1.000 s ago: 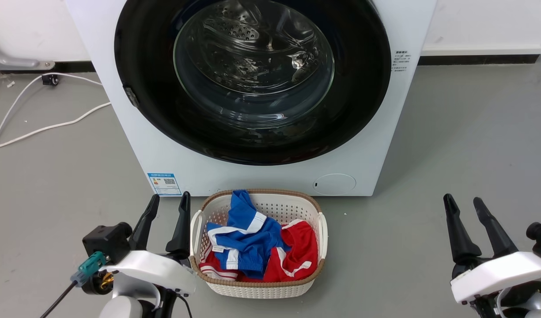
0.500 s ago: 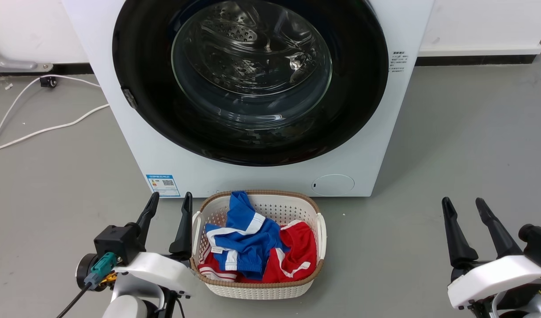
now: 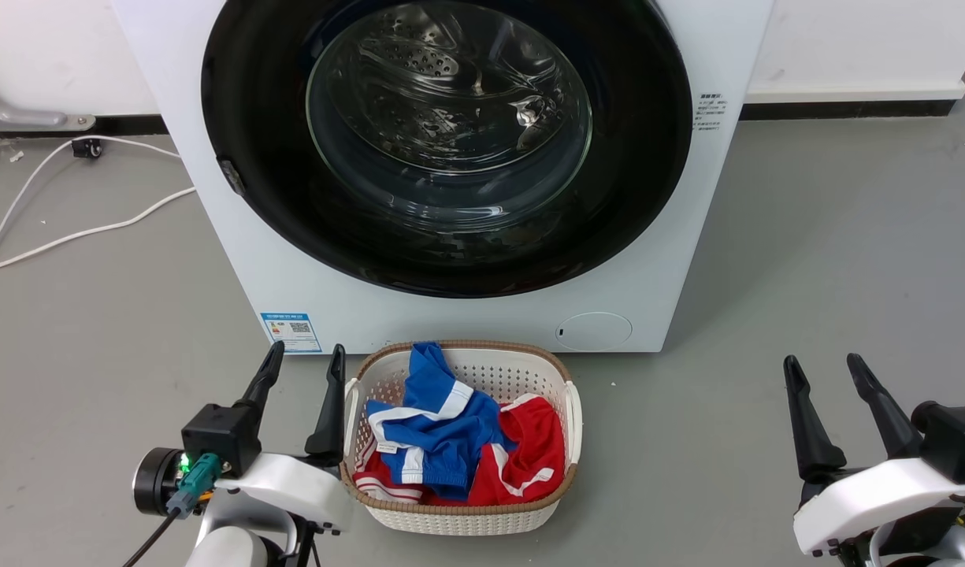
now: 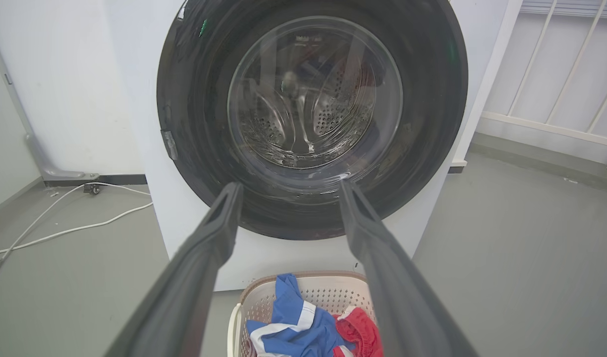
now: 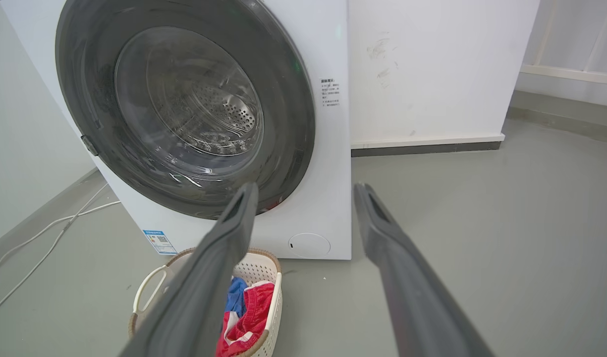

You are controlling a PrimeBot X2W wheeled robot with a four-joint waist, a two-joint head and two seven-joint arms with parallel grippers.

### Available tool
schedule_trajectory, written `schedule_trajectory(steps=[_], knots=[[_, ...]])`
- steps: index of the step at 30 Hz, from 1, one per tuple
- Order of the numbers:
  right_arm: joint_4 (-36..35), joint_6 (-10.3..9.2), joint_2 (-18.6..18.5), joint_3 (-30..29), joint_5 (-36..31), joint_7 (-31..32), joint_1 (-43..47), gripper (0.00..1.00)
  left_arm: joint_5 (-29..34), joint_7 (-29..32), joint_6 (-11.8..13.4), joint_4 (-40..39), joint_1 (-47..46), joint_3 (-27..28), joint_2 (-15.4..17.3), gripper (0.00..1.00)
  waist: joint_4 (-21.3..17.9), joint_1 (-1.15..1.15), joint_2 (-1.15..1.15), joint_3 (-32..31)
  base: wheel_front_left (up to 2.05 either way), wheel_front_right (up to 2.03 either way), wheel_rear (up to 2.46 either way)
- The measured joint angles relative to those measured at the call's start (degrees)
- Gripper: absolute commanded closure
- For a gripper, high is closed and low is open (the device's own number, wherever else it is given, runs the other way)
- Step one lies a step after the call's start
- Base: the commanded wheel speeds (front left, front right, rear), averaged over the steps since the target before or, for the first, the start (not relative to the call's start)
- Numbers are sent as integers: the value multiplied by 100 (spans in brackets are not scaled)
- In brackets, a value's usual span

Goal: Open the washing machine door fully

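Head view: the washing machine door (image 3: 450, 118) is sitting shut at 12 o'clock on the washing machine (image 3: 450, 319). The left gripper (image 3: 306, 354) and right gripper (image 3: 822, 364) are hovering low, fingers apart and empty.

Left wrist view: the catch (image 4: 169, 145) at the door's 9 o'clock looks best for hooking.

Right wrist view: the fingers (image 5: 224, 248) are gaping, touching nothing.

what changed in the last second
Little. The left gripper slid slightly right at the wrist, towards the basket; the right gripper edged slightly left. Both stay open, holding nothing. The door stays shut, untouched.
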Motion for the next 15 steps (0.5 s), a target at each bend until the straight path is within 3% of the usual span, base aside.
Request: schedule_trajectory(steps=[15], knots=[[65,1,1,11,-422,-102,-4,0,416,-151,-12,249,-36,22,-52,0,10,0,0,-14,0,0,0]])
